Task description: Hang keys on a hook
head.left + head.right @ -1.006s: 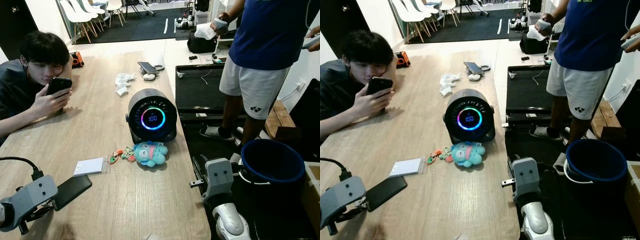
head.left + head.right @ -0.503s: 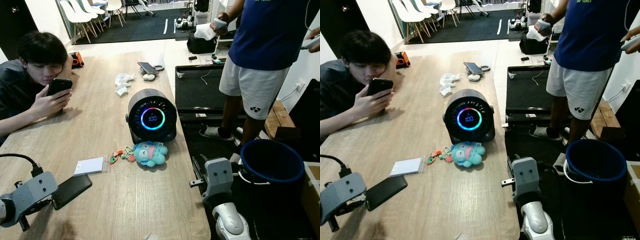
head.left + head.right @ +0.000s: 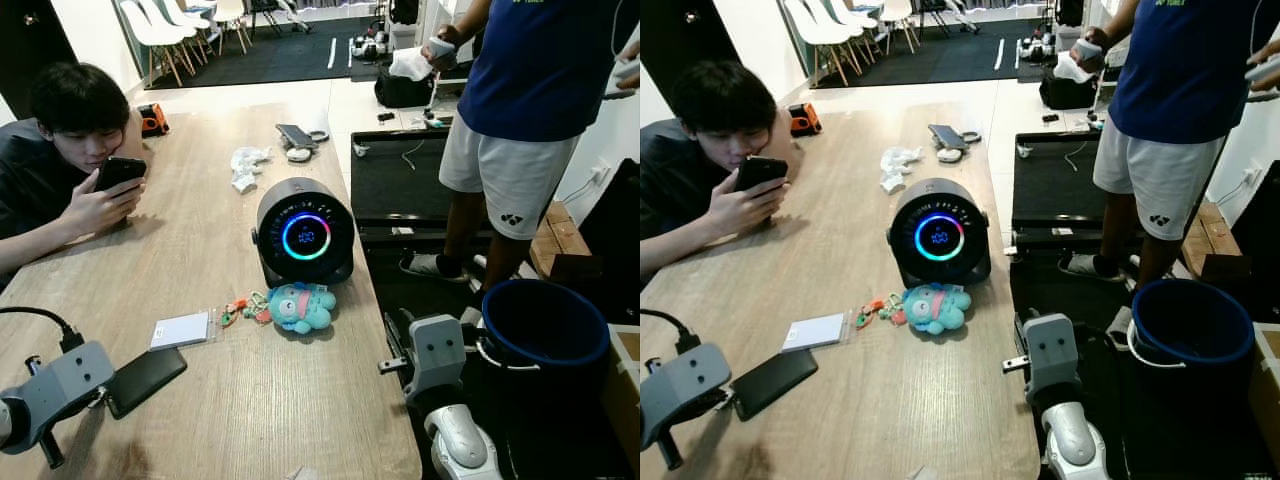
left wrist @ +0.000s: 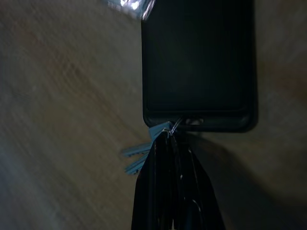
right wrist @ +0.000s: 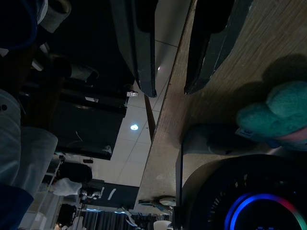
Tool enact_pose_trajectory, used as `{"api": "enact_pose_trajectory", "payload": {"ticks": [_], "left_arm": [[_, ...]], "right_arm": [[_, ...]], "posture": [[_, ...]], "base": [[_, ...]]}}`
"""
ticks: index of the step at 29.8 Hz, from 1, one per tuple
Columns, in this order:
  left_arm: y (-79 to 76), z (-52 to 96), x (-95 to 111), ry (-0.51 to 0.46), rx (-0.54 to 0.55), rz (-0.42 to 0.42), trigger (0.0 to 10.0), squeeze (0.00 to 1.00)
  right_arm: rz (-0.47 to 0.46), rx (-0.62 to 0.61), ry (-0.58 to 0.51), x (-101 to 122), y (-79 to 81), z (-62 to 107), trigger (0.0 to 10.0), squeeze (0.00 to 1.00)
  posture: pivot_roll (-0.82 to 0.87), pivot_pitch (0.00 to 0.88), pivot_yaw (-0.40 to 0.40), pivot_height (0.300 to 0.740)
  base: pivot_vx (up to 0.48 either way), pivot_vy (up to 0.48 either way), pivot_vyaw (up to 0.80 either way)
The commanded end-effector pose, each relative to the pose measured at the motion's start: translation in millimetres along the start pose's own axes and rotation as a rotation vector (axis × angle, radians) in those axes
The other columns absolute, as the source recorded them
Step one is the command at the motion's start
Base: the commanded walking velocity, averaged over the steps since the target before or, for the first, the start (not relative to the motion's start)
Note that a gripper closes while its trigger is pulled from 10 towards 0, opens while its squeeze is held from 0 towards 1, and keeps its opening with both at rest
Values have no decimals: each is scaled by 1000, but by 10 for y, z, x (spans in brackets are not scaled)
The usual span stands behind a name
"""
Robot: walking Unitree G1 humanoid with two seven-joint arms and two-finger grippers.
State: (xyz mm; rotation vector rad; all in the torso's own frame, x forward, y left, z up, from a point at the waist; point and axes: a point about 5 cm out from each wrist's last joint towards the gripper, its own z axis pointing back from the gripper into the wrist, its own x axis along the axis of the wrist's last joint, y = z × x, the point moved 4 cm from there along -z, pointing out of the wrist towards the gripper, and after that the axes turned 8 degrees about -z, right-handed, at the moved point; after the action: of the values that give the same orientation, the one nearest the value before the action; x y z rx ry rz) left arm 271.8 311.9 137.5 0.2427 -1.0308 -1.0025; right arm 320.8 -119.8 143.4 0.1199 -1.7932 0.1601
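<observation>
Left wrist view puts the left gripper (image 4: 169,136) right down at the wooden table (image 3: 200,260), its two black fingers (image 4: 160,182) pressed together on a small bunch of pale blue keys (image 4: 139,152). The key ring sits at the fingertips, and the key blades stick out to one side, lying on the wood. Just past the tips lies a black card holder, the ring going through a slot in its near edge. From the head camera, that same gripper (image 3: 75,405) is at the near left corner of the table, its grey wrist block low over the surface, with the card holder right beside it.

A little further up the table from the card holder is a white card in a clear sleeve (image 3: 181,331), and next to it a small orange and green charm (image 3: 236,311) attached to a blue plush toy (image 3: 300,307). Behind the toy stands a round black speaker (image 3: 304,232) with a glowing ring of colour on its face. Beyond that, some crumpled paper (image 3: 243,166) and a phone (image 3: 296,134) lie near the far end.

The right gripper (image 5: 168,52) hangs off the table's right edge, its fingers held apart with floor showing between them. A blue bucket (image 3: 545,325) stands on the floor to its right.

A seated person (image 3: 60,160) leans on the table's left side looking at a handset, and another person (image 3: 520,110) in a blue shirt and white shorts stands on the right.
</observation>
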Motion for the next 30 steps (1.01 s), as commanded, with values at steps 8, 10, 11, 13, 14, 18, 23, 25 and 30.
{"api": "enact_pose_trajectory", "payload": {"ticks": [8,10,11,13,14,18,23,25,30], "left_arm": [[546,83,631,-325,274,285,10000,0],[762,121,768,-383,394,342,10000,0],[832,136,808,-397,433,368,10000,0],[989,164,945,-443,510,455,10000,0],[1027,170,989,-458,529,482,10000,0],[1073,150,1080,-493,549,587,10000,0],[1173,52,1278,-527,715,817,10000,0],[1118,16,1406,-514,764,786,10000,0],[1048,0,1570,-527,867,759,10000,0]], "right_arm": [[-11,-2,20,-52,-1,1,10000,0],[-11,1,19,-48,5,-7,10000,0],[-11,2,18,-46,7,-10,10000,0],[-10,7,15,-38,12,-25,10000,0],[-9,8,15,-36,12,-30,10000,0],[-8,9,12,-29,8,-42,10000,0],[-5,6,6,-19,-1,-62,10000,0],[-5,5,5,-16,4,-63,10000,0],[-6,2,3,-19,13,-59,10000,0]], "posture": [[79,163,107,740],[76,161,103,740],[76,161,103,740],[71,154,99,740],[71,154,99,740],[68,150,98,740],[57,140,101,740],[49,138,103,740],[45,134,105,740]], "base": [[0,0,0],[0,0,0],[0,0,0],[0,0,0],[0,0,0],[0,0,0],[0,0,0],[0,0,0],[0,0,0]]}}
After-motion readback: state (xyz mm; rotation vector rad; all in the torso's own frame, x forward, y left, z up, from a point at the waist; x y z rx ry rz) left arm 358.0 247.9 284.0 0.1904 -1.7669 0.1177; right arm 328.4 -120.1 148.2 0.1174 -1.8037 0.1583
